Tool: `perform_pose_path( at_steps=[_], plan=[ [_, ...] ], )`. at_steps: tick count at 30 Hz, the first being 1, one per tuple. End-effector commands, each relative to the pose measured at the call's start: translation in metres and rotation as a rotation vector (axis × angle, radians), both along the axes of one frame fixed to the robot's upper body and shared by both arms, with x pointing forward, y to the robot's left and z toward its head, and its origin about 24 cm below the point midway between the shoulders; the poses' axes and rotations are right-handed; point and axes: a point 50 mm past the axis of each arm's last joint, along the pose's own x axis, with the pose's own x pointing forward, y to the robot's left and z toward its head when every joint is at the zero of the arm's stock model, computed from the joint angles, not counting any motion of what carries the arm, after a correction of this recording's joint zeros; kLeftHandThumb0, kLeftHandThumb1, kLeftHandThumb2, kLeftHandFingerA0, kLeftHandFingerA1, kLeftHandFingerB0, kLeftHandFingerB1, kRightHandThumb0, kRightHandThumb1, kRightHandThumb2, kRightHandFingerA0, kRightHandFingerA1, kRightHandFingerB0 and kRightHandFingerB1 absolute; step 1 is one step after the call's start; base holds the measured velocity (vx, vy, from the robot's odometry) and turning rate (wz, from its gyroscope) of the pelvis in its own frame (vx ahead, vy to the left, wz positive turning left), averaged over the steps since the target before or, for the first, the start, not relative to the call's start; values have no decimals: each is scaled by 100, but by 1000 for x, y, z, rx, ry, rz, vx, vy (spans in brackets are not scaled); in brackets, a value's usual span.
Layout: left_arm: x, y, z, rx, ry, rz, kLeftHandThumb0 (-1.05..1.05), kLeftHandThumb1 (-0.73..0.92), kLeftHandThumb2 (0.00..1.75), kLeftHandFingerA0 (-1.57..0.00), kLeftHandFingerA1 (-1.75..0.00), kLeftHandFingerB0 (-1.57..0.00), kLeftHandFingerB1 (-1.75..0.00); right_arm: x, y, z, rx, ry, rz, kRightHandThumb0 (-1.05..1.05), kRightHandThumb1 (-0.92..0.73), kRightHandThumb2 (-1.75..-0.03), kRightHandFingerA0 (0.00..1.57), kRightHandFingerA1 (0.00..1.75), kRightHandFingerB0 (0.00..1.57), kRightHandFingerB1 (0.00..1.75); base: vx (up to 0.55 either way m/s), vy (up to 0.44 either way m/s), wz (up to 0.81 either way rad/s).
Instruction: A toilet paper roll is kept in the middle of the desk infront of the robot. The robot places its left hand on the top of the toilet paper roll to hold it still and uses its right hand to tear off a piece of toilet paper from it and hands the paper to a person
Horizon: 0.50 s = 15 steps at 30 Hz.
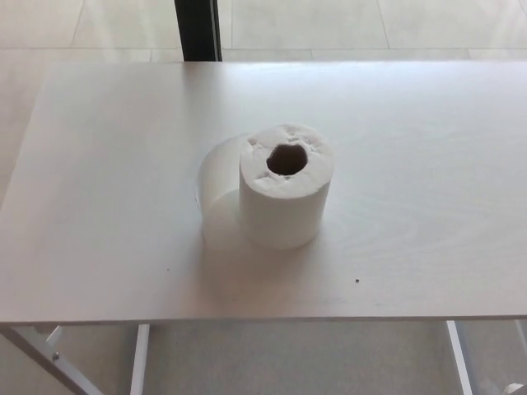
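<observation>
We look down on the desk (pixel 428 148) and neither of our hands shows, so we cannot tell whether they are spread, pressed together or pinching anything. The roll (pixel 286 197) stands upright on its end in the middle of the desk, its core hole facing up at us, with a loose tail (pixel 216 177) curling out around its left side and lying against the desktop. Nothing holds the roll yet, and the step in hand, as we judge it, is drawing our arms back, away from the roll. To hold the roll well with our left hand we would come in from the left and above, settle flat across the rim rather than into the hole, and press straight down so the roll neither tips nor skids on the smooth surface. Only once it is firmly pinned should our right reach for that tail, which sits on the far side from it, and pull sharply sideways. No person shows here to receive the paper.
</observation>
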Motion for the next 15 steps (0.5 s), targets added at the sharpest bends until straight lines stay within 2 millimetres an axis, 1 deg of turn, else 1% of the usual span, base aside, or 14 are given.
perform_pose_path(
  at_steps=[1, 2, 3, 4, 6, 7, 8, 9, 10, 11, 12, 13, 14, 15],
  plan=[
    [-106, 58, -52, -519, -118, 467, -64, 81, 70, -68, -140, -60, -114, -63, -84, -35, 821, -947, -653, -21, -52, -95, 4, 55, 21, 58, 0, 0, 0],
    [-104, 58, -54, -535, -125, 480, -64, 81, 70, -68, -140, -60, -114, -65, -85, -37, 822, -971, -691, -21, -52, -95, 4, 55, 21, 58, 0, 0, 0],
    [-101, 48, -69, -553, -66, 470, -63, 89, 67, -91, -171, -60, -128, -68, -82, -48, 798, -933, -737, -21, -50, -95, 11, 59, 33, 67, 0, 0, 0],
    [-98, 27, -96, -578, 75, 455, -60, 86, 67, -95, -168, -64, -110, -74, -74, -71, 789, -873, -786, -20, -49, -95, 16, 62, 49, 78, 0, 0, 0],
    [-99, 26, -98, -578, 98, 459, -60, 86, 67, -95, -168, -64, -110, -75, -74, -75, 802, -876, -782, -20, -49, -95, 16, 62, 49, 78, 0, 0, 0],
    [-101, 16, -105, -607, 124, 425, -57, 83, 73, -89, -160, -76, -133, -83, -74, -79, 835, -895, -763, -22, -70, -61, 15, 80, 52, 88, 0, 0, 0],
    [-104, 13, -108, -619, 189, 382, -57, 84, 62, -40, -107, -26, -82, -87, -76, -80, 844, -908, -767, -23, -69, -60, 22, 77, 50, 83, 0, 0, 0],
    [-108, 9, -111, -635, 282, 327, -57, 84, 62, -40, -107, -26, -82, -92, -77, -81, 852, -923, -777, -23, -69, -60, 22, 77, 50, 83, 0, 0, 0],
    [-123, 8, -124, -538, 545, 140, -57, 79, 64, -51, -89, -49, -71, -105, -77, -87, 872, -814, -693, -29, -70, -60, 21, 82, 19, 52, 0, 0, 0],
    [-128, 6, -124, -519, 614, 74, -57, 76, 63, -46, -85, -47, -69, -112, -76, -92, 895, -727, -665, -34, -71, -60, 37, 108, 15, 46, 0, 0, 0],
    [-129, 5, -123, -503, 637, 52, -58, 79, 63, -51, -81, -46, -64, -112, -75, -95, 905, -639, -658, -39, -71, -61, 33, 92, 18, 45, 0, 0, 0],
    [-129, 6, -122, -501, 648, 38, -57, 79, 63, -57, -82, -46, -64, -113, -74, -98, 917, -560, -640, -41, -71, -61, 24, 77, 14, 42, 0, 0, 0],
    [-128, 7, -122, -499, 665, 21, -58, 75, 62, -68, -84, -53, -68, -116, -71, -104, 932, -410, -618, -44, -72, -61, 35, 82, 24, 42, 0, 0, 0],
    [-127, 8, -121, -485, 695, -12, -57, 71, 61, -66, -81, -56, -66, -118, -69, -108, 925, -201, -589, -46, -70, -60, 38, 67, 32, 43, 0, 0, 0]
  ],
)
